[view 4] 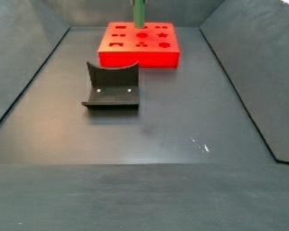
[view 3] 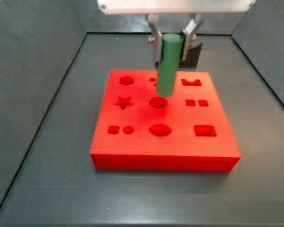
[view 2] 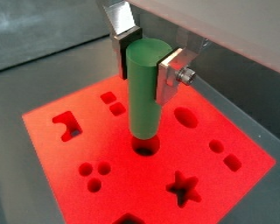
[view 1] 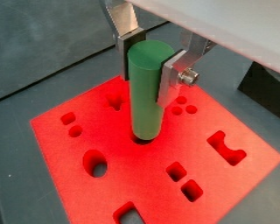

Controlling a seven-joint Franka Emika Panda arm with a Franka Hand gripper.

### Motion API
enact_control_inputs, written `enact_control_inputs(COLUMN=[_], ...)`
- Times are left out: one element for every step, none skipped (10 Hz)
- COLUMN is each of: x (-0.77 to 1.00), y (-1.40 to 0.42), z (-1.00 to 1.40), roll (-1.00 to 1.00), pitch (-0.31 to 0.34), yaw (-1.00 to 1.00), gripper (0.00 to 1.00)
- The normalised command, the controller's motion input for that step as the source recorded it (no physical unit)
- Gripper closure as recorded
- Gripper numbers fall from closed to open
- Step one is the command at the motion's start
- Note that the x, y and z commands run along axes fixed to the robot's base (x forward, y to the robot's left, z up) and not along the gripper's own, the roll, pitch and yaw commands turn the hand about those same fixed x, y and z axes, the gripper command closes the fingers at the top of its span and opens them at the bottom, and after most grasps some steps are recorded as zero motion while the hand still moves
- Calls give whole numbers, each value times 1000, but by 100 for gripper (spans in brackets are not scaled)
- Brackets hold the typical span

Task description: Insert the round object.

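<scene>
Upright between the claw [view 1: 150, 54] fingers: round object [view 1: 147, 92], clamped near its top.

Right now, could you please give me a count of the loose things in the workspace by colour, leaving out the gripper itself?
Green: 1, the round peg, upright in the gripper over the block.
Red: 1, the block with shaped holes.
Dark grey: 1, the curved holder on the floor.
Total: 3
</scene>
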Motion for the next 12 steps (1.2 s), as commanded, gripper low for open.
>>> enact_control_inputs(x=[0, 0, 0, 0, -9, 0, 0, 0, 0, 0, 0, 0], y=[-57, -160, -166, -160, -103, 0, 49, 100, 80, 86, 69, 6], z=[-423, -226, -217, -174, -151, -186, -154, -129, -97, -69, -69, -31], roll=[339, 147, 89, 79, 80, 114, 114, 106, 79, 80, 84, 44], pitch=[-26, -43, -64, -44, -34, -14, 0, 0, 0, 0, 0, 0], yaw=[3, 0, 0, 0, 0, 0, -6, -26, -14, -9, -9, -46], gripper=[100, 100, 100, 100, 100, 100, 100, 100, 100, 100, 100, 100])
